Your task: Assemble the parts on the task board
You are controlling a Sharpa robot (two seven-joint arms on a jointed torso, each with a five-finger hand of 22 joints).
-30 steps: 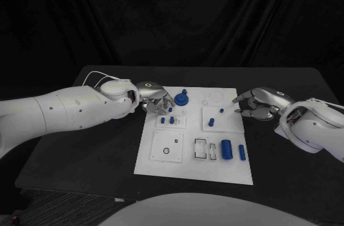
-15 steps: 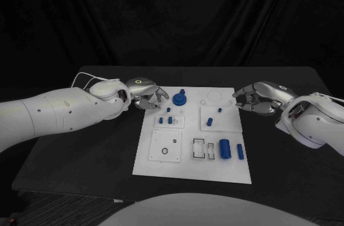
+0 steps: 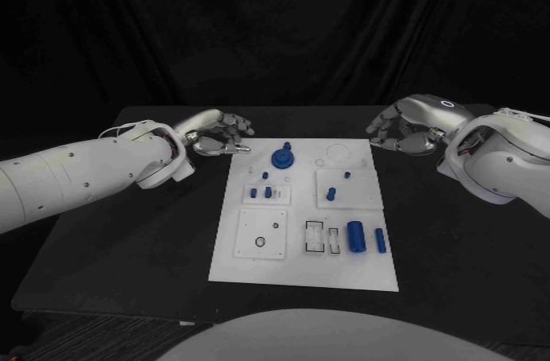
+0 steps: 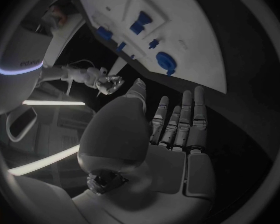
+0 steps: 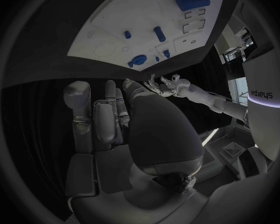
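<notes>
**Both hands off the board, parts lying in place**

The task board (image 3: 304,218) lies in the middle of the black table (image 3: 137,218), its long axis running from the robot's side to the far edge. The left hand (image 3: 218,133) hangs over bare table just off the board's far left corner, fingers loosely curled with gaps between them, nothing in its hold. In the left wrist view the fingers (image 4: 180,119) reach out side by side toward the board (image 4: 177,30), empty.

Over on the other side, the right hand (image 3: 404,130) sits just beyond the board's far right corner, fingers bent in a loose claw and holding nothing; whether the tips touch one another is hard to tell from the head view.

On the board, the round blue knob (image 3: 283,156) stands near the far edge. A large blue cylinder (image 3: 357,238) lies on its side in the near right section, long axis pointing from near to far, and a slimmer blue pin (image 3: 379,240) lies just beside it, parallel. A short blue peg (image 3: 330,193) stands upright on the right middle plate. Small blue pegs (image 3: 261,192) stand in the left middle plate.
</notes>
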